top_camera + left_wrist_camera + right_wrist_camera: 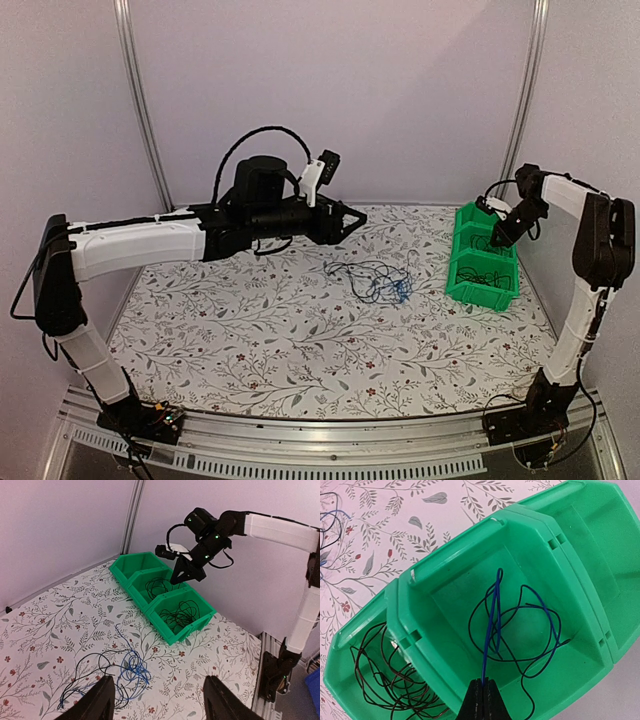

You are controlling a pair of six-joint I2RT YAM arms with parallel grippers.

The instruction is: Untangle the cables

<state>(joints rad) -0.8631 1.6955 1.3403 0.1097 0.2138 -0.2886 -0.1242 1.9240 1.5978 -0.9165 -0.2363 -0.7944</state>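
Partway through: right end effector (483, 684), pinched shut on a blue cable (492, 610), over the middle green bin (450, 585); left end effector (161, 696), wide open, hovers above the remaining cables (127, 667) mid-bench (50, 630).

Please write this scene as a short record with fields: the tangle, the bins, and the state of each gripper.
tangle: cables, black and blue, loose on the table
bins: green bins, at the table's right side
far compartment: empty
middle compartment: blue cable with black loops
near compartment: dark cables
left gripper: open, holding nothing, above the table by the tangle
right gripper: shut on the blue cable, over the middle compartment
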